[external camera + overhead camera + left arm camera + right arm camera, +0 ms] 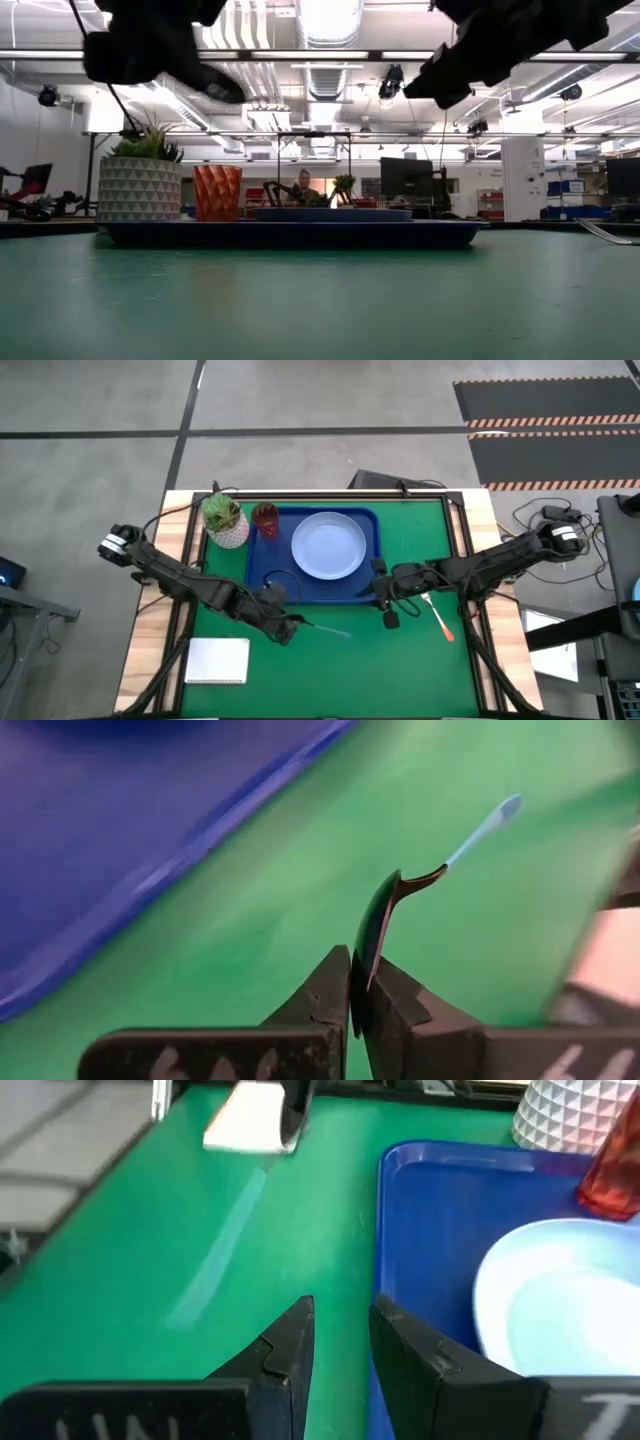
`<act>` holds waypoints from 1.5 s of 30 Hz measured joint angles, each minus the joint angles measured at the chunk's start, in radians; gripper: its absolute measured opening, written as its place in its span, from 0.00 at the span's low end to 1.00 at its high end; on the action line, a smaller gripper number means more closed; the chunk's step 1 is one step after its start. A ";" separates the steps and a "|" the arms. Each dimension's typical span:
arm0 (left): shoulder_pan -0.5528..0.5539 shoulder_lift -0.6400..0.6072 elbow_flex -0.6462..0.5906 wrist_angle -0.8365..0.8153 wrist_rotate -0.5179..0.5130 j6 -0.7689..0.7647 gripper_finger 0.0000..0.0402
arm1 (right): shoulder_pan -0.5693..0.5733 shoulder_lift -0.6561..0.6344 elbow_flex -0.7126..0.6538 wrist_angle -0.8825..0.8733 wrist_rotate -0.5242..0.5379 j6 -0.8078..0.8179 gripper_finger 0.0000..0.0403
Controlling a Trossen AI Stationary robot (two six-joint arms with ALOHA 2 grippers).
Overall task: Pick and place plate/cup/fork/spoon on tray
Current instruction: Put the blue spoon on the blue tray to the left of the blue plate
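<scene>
The dark-blue tray lies at the table's middle far side. On it sit the light-blue plate and the red cup, the cup in the tray's far left corner. My left gripper, just near of the tray's near rim, is shut on the spoon. The spoon's light-blue handle points toward the table's right. My right gripper is open and empty above the tray's near right corner. The orange-handled fork lies flat on the green mat to its right. My left gripper pinches the spoon's dark metal bowl on edge between its two fingers. The fingers come from the table's left, along the spoon. The handle sticks out beyond the fingertips. The spoon is lifted clear of the mat.
A white pot with a green plant stands against the tray's far left corner. A white notepad lies near the table's near left corner. Cables run over the tray's left part. Bare green mat stretches near of the tray.
</scene>
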 joint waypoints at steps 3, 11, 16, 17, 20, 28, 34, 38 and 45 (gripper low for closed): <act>0.000 0.004 0.023 -0.088 0.003 0.006 0.00 | 0.000 0.050 0.020 0.049 -0.008 0.097 0.22; 0.005 -0.003 0.026 -0.209 -0.006 0.021 0.00 | 0.000 0.239 0.169 0.058 -0.085 0.178 0.35; 0.002 -0.002 0.027 -0.200 -0.075 0.207 0.00 | 0.000 0.411 0.307 0.058 -0.085 0.147 0.43; 0.002 -0.002 0.027 -0.203 -0.093 0.240 0.00 | 0.000 0.442 0.334 0.056 -0.085 0.145 0.44; 0.002 -0.002 0.028 -0.200 -0.145 0.330 0.00 | 0.000 0.523 0.421 0.021 -0.086 0.130 0.46; 0.003 -0.002 0.028 -0.192 -0.198 0.455 0.00 | -0.004 0.658 0.601 -0.151 -0.086 0.102 0.47; 0.003 -0.003 0.028 -0.158 -0.202 0.481 0.00 | -0.013 0.685 0.628 -0.153 -0.085 0.099 0.39; 0.003 -0.003 0.028 -0.146 -0.205 0.482 0.00 | -0.020 0.683 0.625 -0.144 -0.078 0.098 0.24; 0.002 -0.003 0.026 -0.147 -0.206 0.477 0.00 | -0.023 0.683 0.623 -0.147 -0.075 0.095 0.04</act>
